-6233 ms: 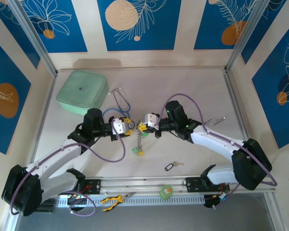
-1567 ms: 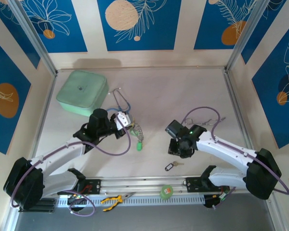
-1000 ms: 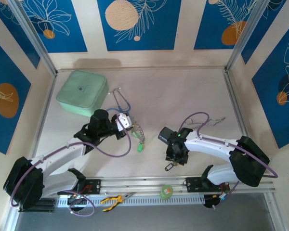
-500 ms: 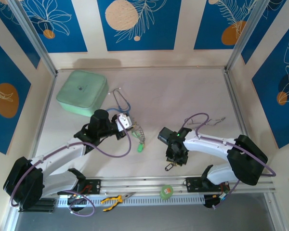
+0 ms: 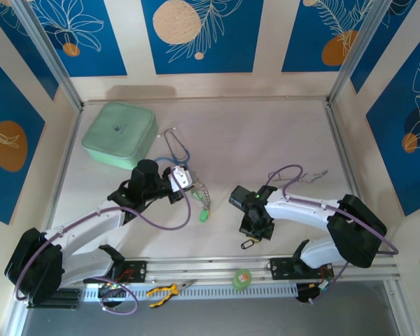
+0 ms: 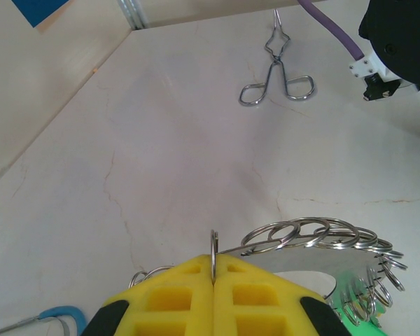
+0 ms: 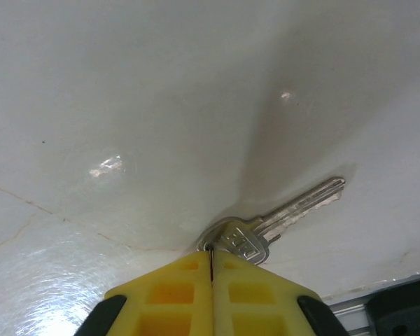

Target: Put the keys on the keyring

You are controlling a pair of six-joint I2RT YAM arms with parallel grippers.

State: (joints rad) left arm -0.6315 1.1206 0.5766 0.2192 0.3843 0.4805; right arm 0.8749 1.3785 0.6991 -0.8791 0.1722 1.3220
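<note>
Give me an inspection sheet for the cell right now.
Surface: pale marbled table, nothing spilled seen.
Job's things: keyring hung with small rings and green tag; loose key on table.
Clutter: green case, stethoscope, forceps; pliers and tape roll by the front edge.
Grippers: left gripper shut on keyring; right gripper shut on loose key.
Cables: purple cables loop off both arms.
Surroundings: blue floral wall panels.

left arm (image 5: 91,220): stretched forward and to the right, elbow bent, wrist raised.
left tool (image 6: 212,271): yellow pads pressed together, pinching the keyring (image 6: 213,245).
right arm (image 5: 301,208): folded leftward, wrist tipped down.
right tool (image 7: 211,264): low at the bench (image 5: 266,140), pads closed on a key (image 7: 266,227).
</note>
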